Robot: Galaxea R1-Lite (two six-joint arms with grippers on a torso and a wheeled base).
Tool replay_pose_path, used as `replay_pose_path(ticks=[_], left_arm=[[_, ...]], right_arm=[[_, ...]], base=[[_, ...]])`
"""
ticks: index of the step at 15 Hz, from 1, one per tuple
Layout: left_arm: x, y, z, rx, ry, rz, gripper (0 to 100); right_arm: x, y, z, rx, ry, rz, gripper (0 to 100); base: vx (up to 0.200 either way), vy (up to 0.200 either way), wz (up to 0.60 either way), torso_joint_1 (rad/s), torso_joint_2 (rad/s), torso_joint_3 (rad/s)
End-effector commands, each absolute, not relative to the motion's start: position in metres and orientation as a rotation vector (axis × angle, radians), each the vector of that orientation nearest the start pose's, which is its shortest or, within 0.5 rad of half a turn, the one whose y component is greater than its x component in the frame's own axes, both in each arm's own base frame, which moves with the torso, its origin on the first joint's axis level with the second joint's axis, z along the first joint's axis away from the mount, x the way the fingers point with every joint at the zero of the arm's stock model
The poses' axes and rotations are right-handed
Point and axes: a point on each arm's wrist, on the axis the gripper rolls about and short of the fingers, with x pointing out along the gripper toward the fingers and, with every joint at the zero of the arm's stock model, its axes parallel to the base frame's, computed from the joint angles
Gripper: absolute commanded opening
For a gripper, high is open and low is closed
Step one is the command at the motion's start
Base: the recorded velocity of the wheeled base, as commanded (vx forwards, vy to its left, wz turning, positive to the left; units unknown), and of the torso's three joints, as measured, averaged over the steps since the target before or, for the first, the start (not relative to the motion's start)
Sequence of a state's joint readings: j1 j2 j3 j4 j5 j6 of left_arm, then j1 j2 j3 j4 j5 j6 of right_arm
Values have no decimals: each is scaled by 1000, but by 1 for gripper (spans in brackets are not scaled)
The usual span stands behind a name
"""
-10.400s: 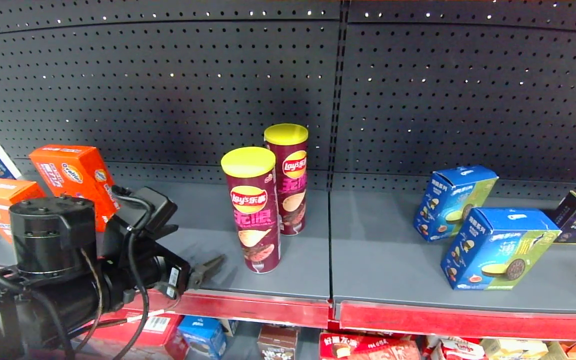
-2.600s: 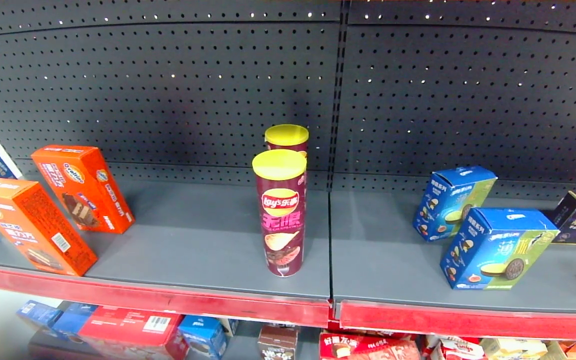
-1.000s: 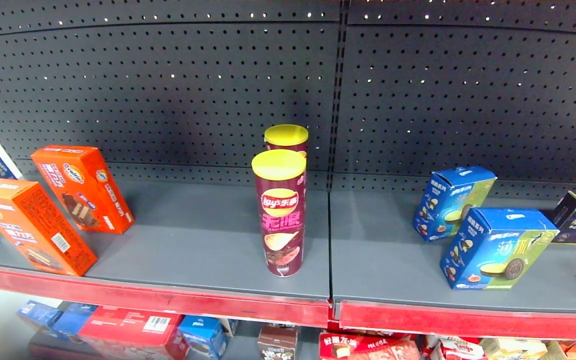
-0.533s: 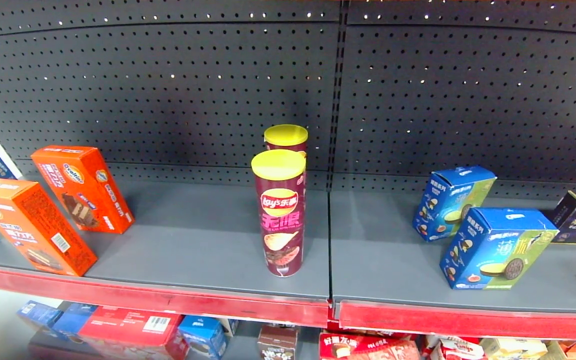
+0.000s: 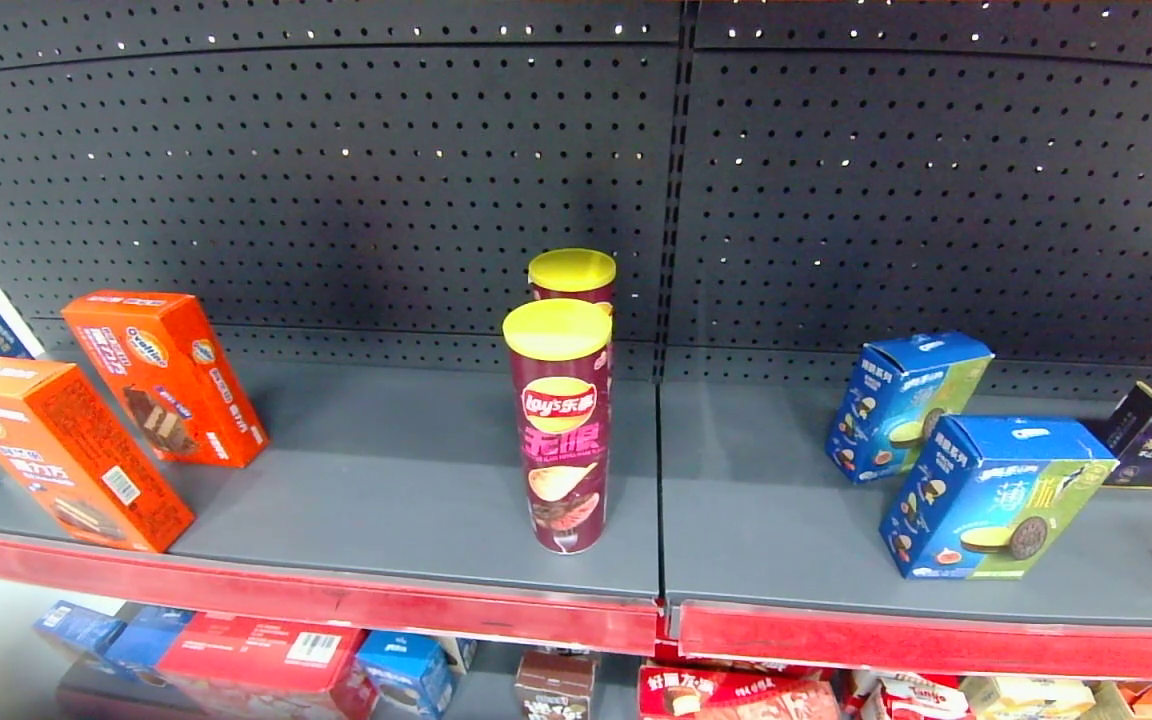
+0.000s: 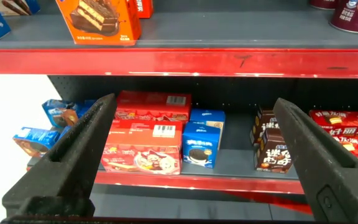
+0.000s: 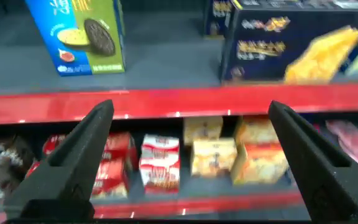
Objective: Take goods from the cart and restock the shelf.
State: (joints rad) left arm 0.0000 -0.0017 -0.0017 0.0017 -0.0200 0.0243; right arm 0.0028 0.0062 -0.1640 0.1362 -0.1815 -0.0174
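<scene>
Grey store shelf (image 5: 386, 500) with a red front lip. A yellow-lidded chip can (image 5: 561, 430) stands upright at the shelf's middle, a second can (image 5: 573, 272) right behind it. The left gripper (image 6: 192, 102) and right gripper (image 7: 189, 107) face the shelf front, both spread wide and empty.

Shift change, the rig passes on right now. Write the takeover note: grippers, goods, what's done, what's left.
Left gripper: open, holding nothing, low in front of the lower shelf rows.
Right gripper: open, holding nothing, also low.
Goods: front chip can stands upright near the front edge of the shelf; rear chip can is directly behind it. Orange boxes are to the robot's left, blue cookie boxes to its right.
Done: both cans are shelved.
Left: probably fetch more from the cart; bare shelf lies either side of the cans.
</scene>
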Motion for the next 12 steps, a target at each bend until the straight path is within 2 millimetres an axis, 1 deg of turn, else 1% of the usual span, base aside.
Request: replay_pose_path(ticks=[1, 2, 5, 7, 8, 10, 11, 12], left_arm=[[-23, 0, 76, 25, 0, -20, 100], [-23, 0, 76, 23, 0, -20, 100], [-23, 0, 76, 23, 0, -20, 100], [-23, 0, 75, 23, 1, -20, 100], [-23, 0, 75, 23, 1, -20, 100], [-23, 0, 76, 23, 0, -20, 100], [-23, 0, 76, 23, 0, -20, 100], [-23, 0, 76, 25, 0, -20, 100]], right_arm=[[-24, -4, 83, -48, -45, -159, 100], [-23, -3, 83, -48, -63, -118, 100], [-23, -2, 82, -21, -60, -105, 100], [-23, -3, 82, 10, -63, -121, 100], [-23, -4, 82, 4, -64, -164, 100], [-23, -4, 82, 5, -67, -179, 100], [-23, -4, 82, 0, -67, -167, 100], [-23, -2, 82, -23, -66, -85, 100]], base=[[0, 0, 0, 0, 0, 0], [0, 0, 0, 0, 0, 0], [0, 0, 0, 0, 0, 0], [0, 0, 0, 0, 0, 0], [0, 0, 0, 0, 0, 0], [0, 0, 0, 0, 0, 0], [0, 0, 0, 0, 0, 0], [0, 0, 0, 0, 0, 0]])
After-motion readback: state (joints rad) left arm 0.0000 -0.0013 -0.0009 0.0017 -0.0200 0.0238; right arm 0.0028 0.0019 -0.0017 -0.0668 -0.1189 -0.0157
